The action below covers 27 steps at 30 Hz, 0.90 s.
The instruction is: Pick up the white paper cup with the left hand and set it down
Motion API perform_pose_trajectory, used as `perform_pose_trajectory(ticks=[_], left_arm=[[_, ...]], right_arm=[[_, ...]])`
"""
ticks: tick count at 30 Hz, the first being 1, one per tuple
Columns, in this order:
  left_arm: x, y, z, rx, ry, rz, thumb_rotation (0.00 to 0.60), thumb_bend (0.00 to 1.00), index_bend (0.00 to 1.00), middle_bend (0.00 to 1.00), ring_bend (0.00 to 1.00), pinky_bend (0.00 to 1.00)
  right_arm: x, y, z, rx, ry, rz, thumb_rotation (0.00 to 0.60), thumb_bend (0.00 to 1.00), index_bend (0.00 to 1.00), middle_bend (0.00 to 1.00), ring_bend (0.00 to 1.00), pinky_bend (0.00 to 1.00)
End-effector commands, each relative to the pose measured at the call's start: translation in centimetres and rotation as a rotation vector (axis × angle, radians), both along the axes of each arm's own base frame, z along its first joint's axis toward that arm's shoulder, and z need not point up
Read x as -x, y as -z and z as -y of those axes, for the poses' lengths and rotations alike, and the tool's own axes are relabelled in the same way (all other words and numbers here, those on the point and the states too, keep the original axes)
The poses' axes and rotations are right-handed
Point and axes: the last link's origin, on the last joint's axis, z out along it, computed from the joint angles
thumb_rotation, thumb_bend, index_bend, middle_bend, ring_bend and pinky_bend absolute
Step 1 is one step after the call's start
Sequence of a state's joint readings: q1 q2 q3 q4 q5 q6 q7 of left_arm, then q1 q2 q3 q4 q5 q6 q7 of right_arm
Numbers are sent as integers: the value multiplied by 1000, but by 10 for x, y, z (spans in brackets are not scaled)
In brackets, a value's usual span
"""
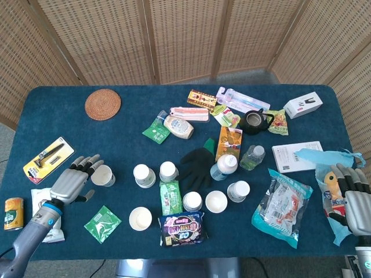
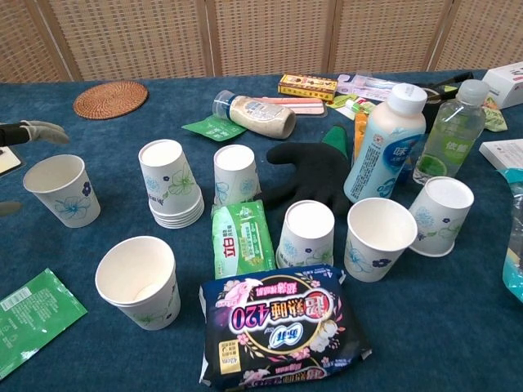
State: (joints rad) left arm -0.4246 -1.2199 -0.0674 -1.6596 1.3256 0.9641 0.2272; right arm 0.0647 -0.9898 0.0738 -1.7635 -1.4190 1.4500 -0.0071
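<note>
Several white paper cups with flower prints stand mid-table. The leftmost one (image 1: 102, 175) is upright and open-topped, and is also the left cup (image 2: 59, 189) of the chest view. My left hand (image 1: 72, 184) hovers just left of it with fingers spread toward its rim, holding nothing; only its fingertips (image 2: 33, 131) show at the chest view's left edge. Another upright cup (image 1: 140, 218) stands nearer the front edge. My right hand (image 1: 352, 200) is at the far right edge, fingers apart and empty.
A white packet (image 1: 43, 211) and a yellow can (image 1: 13, 213) lie under and left of my left arm. A green sachet (image 1: 102, 223) lies in front of the cup and a razor card (image 1: 48, 157) behind. An inverted cup stack (image 2: 170, 184), green pack (image 2: 242, 237), bottles and black glove (image 2: 315, 173) crowd the middle.
</note>
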Motion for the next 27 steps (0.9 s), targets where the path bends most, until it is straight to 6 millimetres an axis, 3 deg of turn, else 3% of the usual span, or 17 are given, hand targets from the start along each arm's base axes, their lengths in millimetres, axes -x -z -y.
perform_pose_trajectory(ticks=[1, 7, 18, 22, 27], left_arm=[[-3, 6, -5, 7, -5, 15, 600, 412, 0, 25, 61, 70], [-10, 15, -11, 0, 0, 62, 600, 412, 20, 87, 138, 183], [-14, 29, -17, -3, -5, 107, 600, 423, 233, 262, 387, 504], [-14, 23, -21, -14, 1, 111, 600, 430, 243, 279, 414, 562], [-18, -1, -29, 8, 73, -6, 600, 438, 245, 293, 414, 570]], right_arm=[[0, -1, -1, 2, 3, 0, 600, 488, 0, 0, 0, 0], [1, -2, -2, 8, 10, -3, 600, 489, 0, 0, 0, 0], [2, -4, -5, 13, 15, 0, 600, 489, 0, 0, 0, 0], [2, -4, -5, 15, 15, 2, 600, 487, 0, 0, 0, 0], [2, -4, -4, 11, 16, 0, 600, 487, 0, 0, 0, 0]])
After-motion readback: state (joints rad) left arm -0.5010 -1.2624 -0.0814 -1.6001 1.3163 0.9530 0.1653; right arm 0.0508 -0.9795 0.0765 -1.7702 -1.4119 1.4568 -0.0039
